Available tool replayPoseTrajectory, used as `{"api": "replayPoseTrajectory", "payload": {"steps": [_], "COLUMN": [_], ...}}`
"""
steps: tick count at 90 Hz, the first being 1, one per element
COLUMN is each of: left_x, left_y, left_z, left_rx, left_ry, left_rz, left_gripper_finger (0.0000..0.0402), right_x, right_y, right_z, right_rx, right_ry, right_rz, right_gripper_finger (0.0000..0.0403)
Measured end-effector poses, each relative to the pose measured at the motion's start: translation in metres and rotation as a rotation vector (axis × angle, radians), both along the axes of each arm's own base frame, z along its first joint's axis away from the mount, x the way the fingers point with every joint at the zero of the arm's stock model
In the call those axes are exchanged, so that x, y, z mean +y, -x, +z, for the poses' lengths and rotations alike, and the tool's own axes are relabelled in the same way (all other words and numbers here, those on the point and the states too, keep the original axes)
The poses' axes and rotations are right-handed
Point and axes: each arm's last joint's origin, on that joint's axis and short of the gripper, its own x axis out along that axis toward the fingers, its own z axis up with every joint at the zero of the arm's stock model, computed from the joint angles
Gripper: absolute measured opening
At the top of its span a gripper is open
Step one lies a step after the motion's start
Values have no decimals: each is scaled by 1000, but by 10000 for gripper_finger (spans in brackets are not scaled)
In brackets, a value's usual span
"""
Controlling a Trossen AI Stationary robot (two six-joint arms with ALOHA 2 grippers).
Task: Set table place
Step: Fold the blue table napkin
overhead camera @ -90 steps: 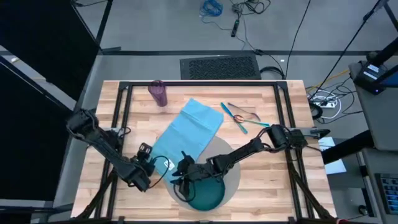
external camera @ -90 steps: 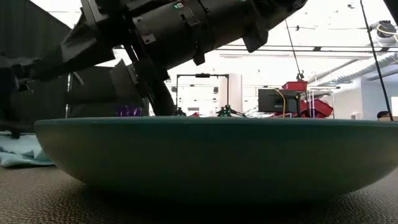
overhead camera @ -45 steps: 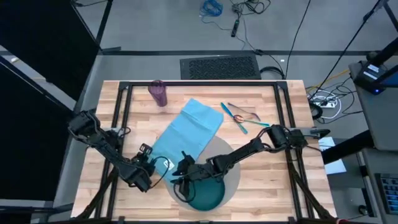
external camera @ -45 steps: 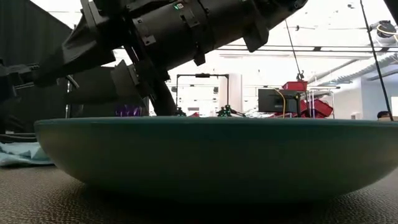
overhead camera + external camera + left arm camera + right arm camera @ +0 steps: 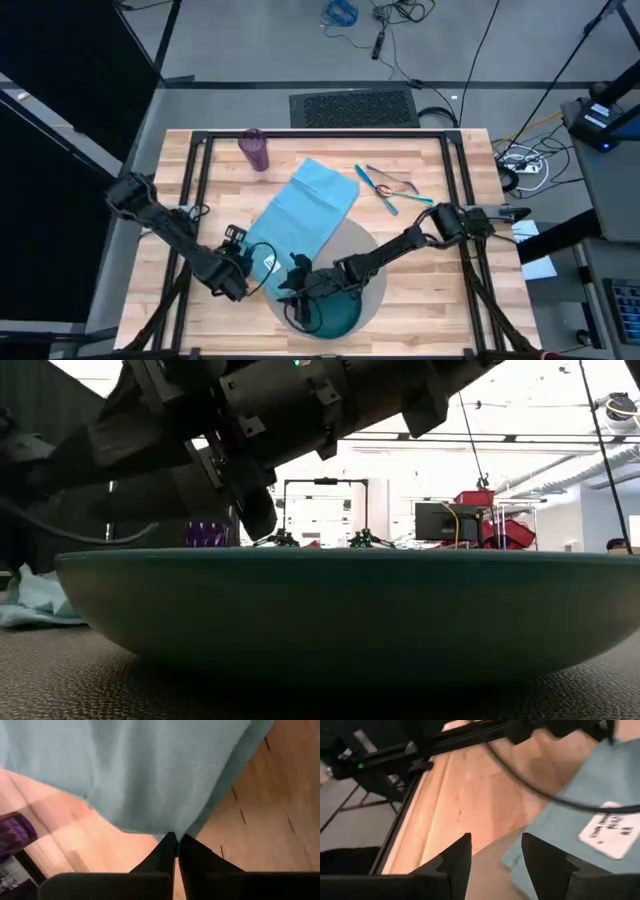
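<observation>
The round teal plate [image 5: 335, 318] [image 5: 340, 610] rests on the grey-beige mat [image 5: 367, 250] near the table's front edge. The light-blue napkin [image 5: 305, 210] [image 5: 150, 770] lies slantwise on the table, its near end on the mat. My left gripper [image 5: 243, 272] [image 5: 176, 842] is shut on the napkin's near-left end. My right gripper [image 5: 297, 293] [image 5: 495, 855] stands open just above the plate's far-left rim, with nothing between its fingers. The purple cup [image 5: 255, 150] stands far left. The teal-handled cutlery [image 5: 385, 190] lies right of the napkin. My left gripper pinches the napkin's edge [image 5: 170, 831] at its near-left end between its two shut fingers, coming in low from the table's left. The cloth is drawn to a point at the fingertips. That end is raised a little [image 5: 25, 592]; the rest lies on the table.
A black frame rail [image 5: 395, 750] runs along the table's left side, close to my left gripper. A white label [image 5: 610, 832] sits on the napkin's near corner. Bare wood [image 5: 440, 290] lies right of the mat.
My right gripper has risen a little from the plate's rim and drifted slightly toward the near edge; the plate has stayed put. My left gripper has shifted a bit toward the right, and the napkin's near-left end now stands raised.
</observation>
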Motion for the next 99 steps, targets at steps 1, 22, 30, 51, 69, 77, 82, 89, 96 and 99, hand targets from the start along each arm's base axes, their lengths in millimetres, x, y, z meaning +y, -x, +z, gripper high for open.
{"api": "replayPoseTrajectory", "payload": {"steps": [1, 22, 30, 51, 69, 77, 82, 89, 96, 99], "left_x": [0, 0, 0, 0, 0, 0, 0, 0, 0, 0], "left_y": [0, -3, -3, -3, -3, -3, -3, -3, -3, -3], "left_z": [0, 1, 1, 1, 1, 1, 1, 1, 1, 1], "left_rx": [-5, -42, -45, -53, -52, -52, -52, -51, -52, -51], "left_ry": [4, 28, 27, 19, 19, 18, 18, 18, 18, 18], "left_rz": [1, 25, 31, 29, 29, 29, 29, 29, 30, 30], "left_gripper_finger": [0, 0, 0, 0, 0, 0, 0, 0, 0, 0], "right_x": [0, -8, -8, -8, -7, -4, -2, -3, -2, -2], "right_y": [0, -3, -3, 0, -3, -7, -7, -6, -5, -5], "right_z": [-1, -21, -27, -33, -26, -17, -16, -18, -19, -19], "right_rx": [2, 43, 61, 135, 150, 174, 198, 221, 231, 232], "right_ry": [3, 33, 25, 18, 35, 75, 105, 121, 113, 109], "right_rz": [0, -15, -10, 21, 29, 36, 27, 28, 26, 28], "right_gripper_finger": [170, 210, 216, 217, 217, 217, 215, 212, 209, 209]}}
